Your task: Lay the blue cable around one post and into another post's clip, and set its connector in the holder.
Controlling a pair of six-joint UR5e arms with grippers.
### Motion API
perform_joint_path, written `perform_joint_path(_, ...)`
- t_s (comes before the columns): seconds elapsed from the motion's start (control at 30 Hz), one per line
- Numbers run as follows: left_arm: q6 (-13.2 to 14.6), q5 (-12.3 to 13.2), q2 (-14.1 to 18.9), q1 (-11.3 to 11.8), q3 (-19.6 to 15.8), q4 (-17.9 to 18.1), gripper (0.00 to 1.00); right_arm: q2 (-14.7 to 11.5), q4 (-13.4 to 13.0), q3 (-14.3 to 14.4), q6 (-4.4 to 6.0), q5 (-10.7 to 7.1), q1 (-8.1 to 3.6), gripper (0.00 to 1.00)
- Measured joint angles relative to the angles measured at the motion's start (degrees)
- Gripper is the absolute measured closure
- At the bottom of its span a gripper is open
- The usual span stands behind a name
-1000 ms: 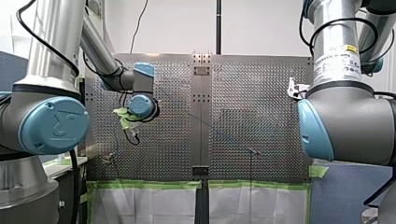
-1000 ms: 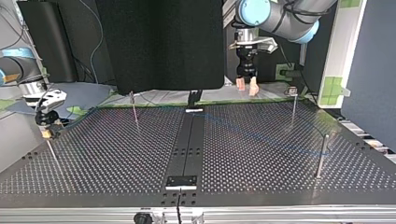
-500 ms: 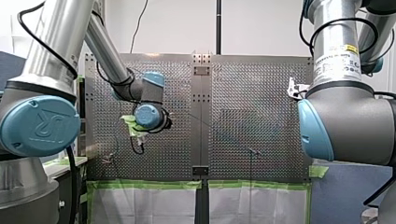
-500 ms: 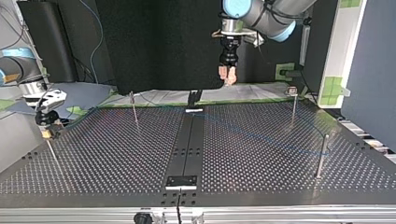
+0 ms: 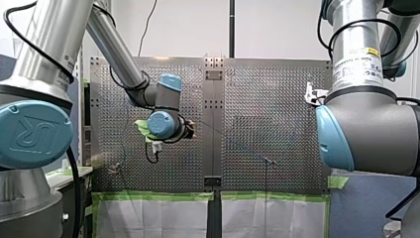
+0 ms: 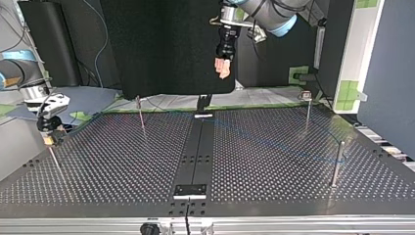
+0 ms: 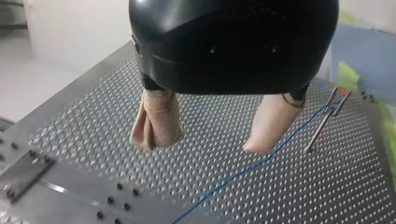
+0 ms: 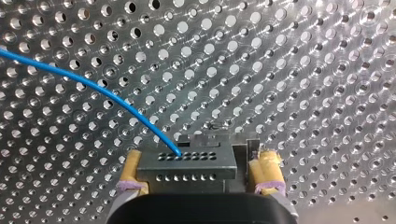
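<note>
Perforated metal table (image 6: 112, 166), dimpled, w/ smooth dark centre strip (image 6: 195, 159) & thin round steel posts (image 6: 338, 164). L gripper (image 7: 203, 143): glossy black domed housing, two beige cloth-wrapped pads (image 7: 156, 121) spread wide, nothing between them; it hangs clear of the plate. A thin, smooth blue cable (image 7: 261, 162) runs below it toward one of the posts. R gripper (image 8: 200, 158): yellowish pads pinch the grey rectangular connector (image 8: 187, 164), which has two rows of holes; cable enters the upper row. Cf. 1.0 s ago: L gripper has shifted toward top view's left & higher, now in front of black panel (image 6: 166, 44); R gripper & cable unchanged.
</note>
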Motion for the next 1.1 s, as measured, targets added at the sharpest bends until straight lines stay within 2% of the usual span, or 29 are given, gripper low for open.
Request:
perform_joint_path(0.37, 5.7, -4.5, 0.0, -5.7, -0.1, -0.3, 0.00, 0.0, 0.0, 0.0, 0.01, 0.00, 0.00, 0.00)
perform_joint_path(0.5, 7.6, -3.9, -0.1, -7.2, -0.2, -0.2, 0.00, 0.0, 0.0, 0.0, 0.00, 0.00, 0.00, 0.00)
perform_joint_path(0.67, 10.2, -1.6, -0.1, -6.0, -1.1, 0.7, 0.00, 0.0, 0.0, 0.0, 0.00, 0.00, 0.00, 0.00)
perform_joint_path(0.9, 13.8, 2.0, -0.1, -2.6, -1.8, 3.1, 0.00, 0.0, 0.0, 0.0, 0.00, 0.00, 0.00, 0.00)
perform_joint_path(1.1, 15.9, 4.2, -0.1, 0.0, -1.8, 3.7, 0.00, 0.0, 0.0, 0.0, 0.00, 0.00, 0.00, 0.00)
